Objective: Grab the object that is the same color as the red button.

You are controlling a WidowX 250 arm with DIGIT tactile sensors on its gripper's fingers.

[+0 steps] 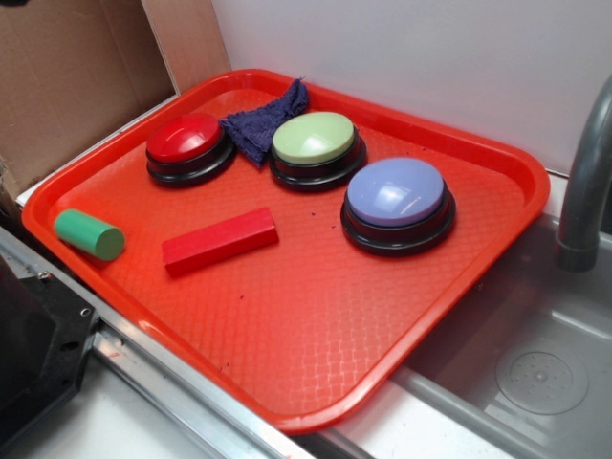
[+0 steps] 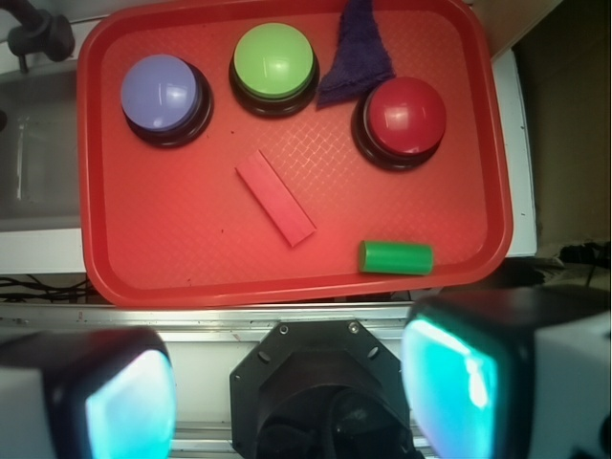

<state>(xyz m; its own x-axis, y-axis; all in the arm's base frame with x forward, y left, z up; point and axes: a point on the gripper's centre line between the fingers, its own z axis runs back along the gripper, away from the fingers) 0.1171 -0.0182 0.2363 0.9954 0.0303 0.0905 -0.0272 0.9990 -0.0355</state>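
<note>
The claw has two blocky fingers with black frames, pale grey outer faces and glowing teal pads, and between them sits a black octagonal mount studded with small silver screws around a dark round opening.

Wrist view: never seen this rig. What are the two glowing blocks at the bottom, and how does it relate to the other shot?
Those blocks are the fingers of the robot arm's gripper; the camera sits on the wrist, looking down past them. The jaws stand apart, holding nothing, above the table's near edge. The exterior view is a fixed side camera on the same scene. An orange-red tray holds three push buttons: the red button, green and lavender. Also a red block, a green cylinder and a dark blue cloth. A sink lies beside it.
</note>
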